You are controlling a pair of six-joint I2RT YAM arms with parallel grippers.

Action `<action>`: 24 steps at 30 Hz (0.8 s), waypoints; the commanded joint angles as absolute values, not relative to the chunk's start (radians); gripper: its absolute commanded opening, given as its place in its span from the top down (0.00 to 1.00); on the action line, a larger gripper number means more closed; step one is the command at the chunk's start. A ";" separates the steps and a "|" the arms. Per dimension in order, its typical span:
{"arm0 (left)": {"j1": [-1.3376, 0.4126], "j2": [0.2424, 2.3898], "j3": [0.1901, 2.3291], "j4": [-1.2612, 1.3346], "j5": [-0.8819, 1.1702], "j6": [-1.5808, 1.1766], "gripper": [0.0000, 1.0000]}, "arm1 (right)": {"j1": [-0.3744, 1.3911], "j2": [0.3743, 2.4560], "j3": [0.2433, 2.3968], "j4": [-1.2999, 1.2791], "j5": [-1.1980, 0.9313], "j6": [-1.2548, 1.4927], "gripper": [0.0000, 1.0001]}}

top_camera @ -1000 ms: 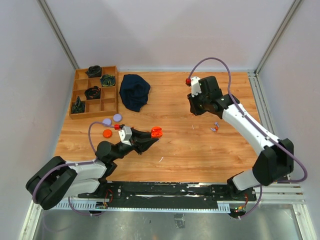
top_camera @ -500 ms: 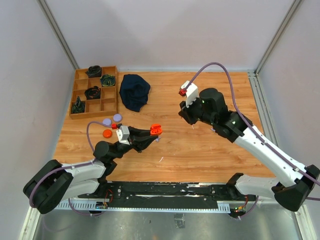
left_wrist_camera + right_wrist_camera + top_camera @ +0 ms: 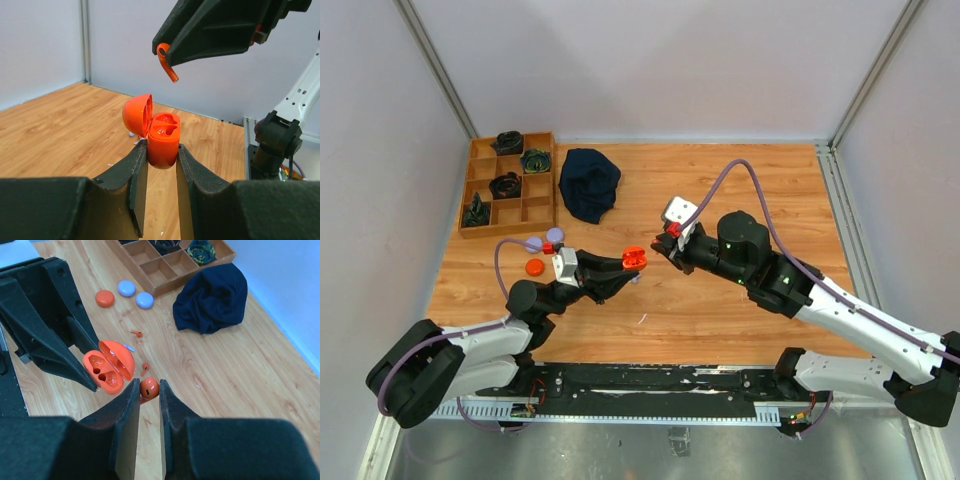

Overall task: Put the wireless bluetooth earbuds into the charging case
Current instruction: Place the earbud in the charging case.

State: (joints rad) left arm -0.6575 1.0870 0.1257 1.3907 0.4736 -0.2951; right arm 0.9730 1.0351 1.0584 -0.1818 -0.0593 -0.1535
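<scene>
The left jaws are clamped on the open orange case (image 3: 162, 146). The right jaws pinch an orange earbud (image 3: 149, 387) just above it. Line its stem over an empty hole, then lower it slowly.

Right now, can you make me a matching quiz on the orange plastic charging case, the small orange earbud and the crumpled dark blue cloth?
1. orange plastic charging case
2. small orange earbud
3. crumpled dark blue cloth

a. pinched in the right gripper
b. on the wooden table beside the wooden tray
c. lid open, held in the left gripper

Pairs: 1-c, 2-a, 3-b.
</scene>
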 commanded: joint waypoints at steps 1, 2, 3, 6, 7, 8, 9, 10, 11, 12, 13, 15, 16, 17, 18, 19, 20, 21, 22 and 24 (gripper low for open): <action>-0.651 1.080 0.157 1.434 0.484 -0.343 1.00 | 1.032 1.009 1.015 -0.030 -0.064 -0.227 0.81; -0.651 1.081 0.160 1.434 0.483 -0.354 1.00 | 1.042 1.006 1.005 -0.015 -0.062 -0.238 0.81; -0.650 1.082 0.163 1.430 0.484 -0.363 1.00 | 1.049 1.004 0.998 0.003 -0.061 -0.249 0.81; -0.652 1.088 0.168 1.437 0.492 -0.391 1.00 | 1.066 1.000 0.974 0.042 -0.069 -0.272 0.81; -0.651 1.091 0.167 1.442 0.494 -0.399 1.00 | 1.070 0.998 0.965 0.054 -0.075 -0.277 0.81; -0.651 1.093 0.166 1.448 0.494 -0.407 1.00 | 1.073 0.999 0.961 0.062 -0.082 -0.280 0.81; -0.651 1.097 0.167 1.456 0.495 -0.416 1.00 | 1.076 0.999 0.958 0.068 -0.087 -0.282 0.81; -0.651 1.100 0.167 1.462 0.495 -0.420 1.00 | 1.079 1.001 0.956 0.071 -0.091 -0.284 0.81; -0.651 1.101 0.169 1.467 0.497 -0.425 1.00 | 1.083 1.002 0.952 0.074 -0.091 -0.289 0.81; -0.651 1.104 0.169 1.470 0.497 -0.428 1.00 | 1.086 1.003 0.948 0.080 -0.091 -0.293 0.81; -0.650 1.108 0.171 1.474 0.498 -0.432 1.00 | 1.089 1.004 0.945 0.087 -0.092 -0.294 0.81; -0.651 1.117 0.173 1.484 0.501 -0.439 1.00 | 1.093 1.006 0.940 0.091 -0.097 -0.294 0.81; -0.650 1.123 0.174 1.490 0.502 -0.444 1.00 | 1.094 1.007 0.939 0.092 -0.099 -0.294 0.81; -0.651 1.126 0.175 1.494 0.503 -0.448 1.00 | 1.096 1.009 0.937 0.093 -0.101 -0.294 0.81; -0.651 1.131 0.176 1.500 0.504 -0.453 1.00 | 1.099 1.010 0.936 0.094 -0.102 -0.296 0.81; -0.651 1.134 0.177 1.504 0.506 -0.459 1.00 | 1.101 1.012 0.932 0.097 -0.101 -0.298 0.81; -0.651 1.138 0.179 1.509 0.509 -0.464 1.00 | 1.103 1.012 0.930 0.099 -0.100 -0.300 0.81; -0.651 1.143 0.181 1.515 0.511 -0.471 1.00 | 1.102 1.014 0.928 0.100 -0.098 -0.301 0.81; -0.652 1.146 0.181 1.523 0.512 -0.477 1.00 | 1.103 1.015 0.926 0.099 -0.097 -0.300 0.81; -0.651 1.151 0.181 1.532 0.515 -0.485 1.00 | 1.104 1.015 0.917 0.105 -0.095 -0.302 0.81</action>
